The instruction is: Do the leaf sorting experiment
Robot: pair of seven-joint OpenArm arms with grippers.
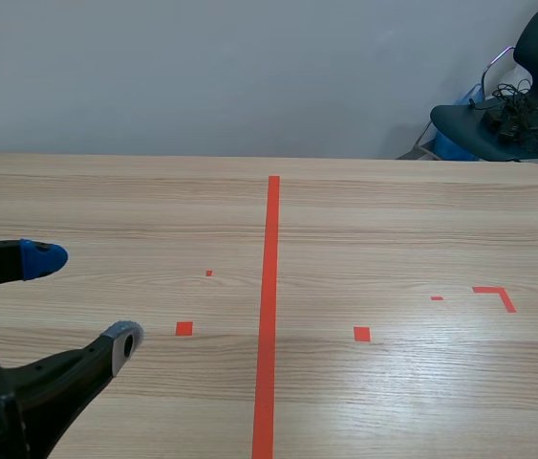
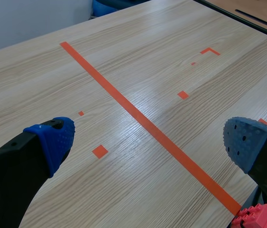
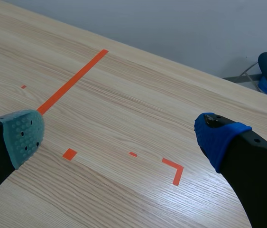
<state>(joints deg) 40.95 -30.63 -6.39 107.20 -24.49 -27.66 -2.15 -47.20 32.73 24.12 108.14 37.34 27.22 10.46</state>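
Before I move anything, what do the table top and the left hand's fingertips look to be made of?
Table top: likely wood or wood-look laminate, from the light grain lines; smooth, with a faint sheen. Left hand fingertips: seemingly soft rubber, matte, blue to grey-blue, dotted with small dimples.

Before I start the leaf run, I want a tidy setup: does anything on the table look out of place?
Only one thing: red studded plastic bricks beside the left gripper's grey-padded finger, by the light wooden table's edge. No leaves show in any view.
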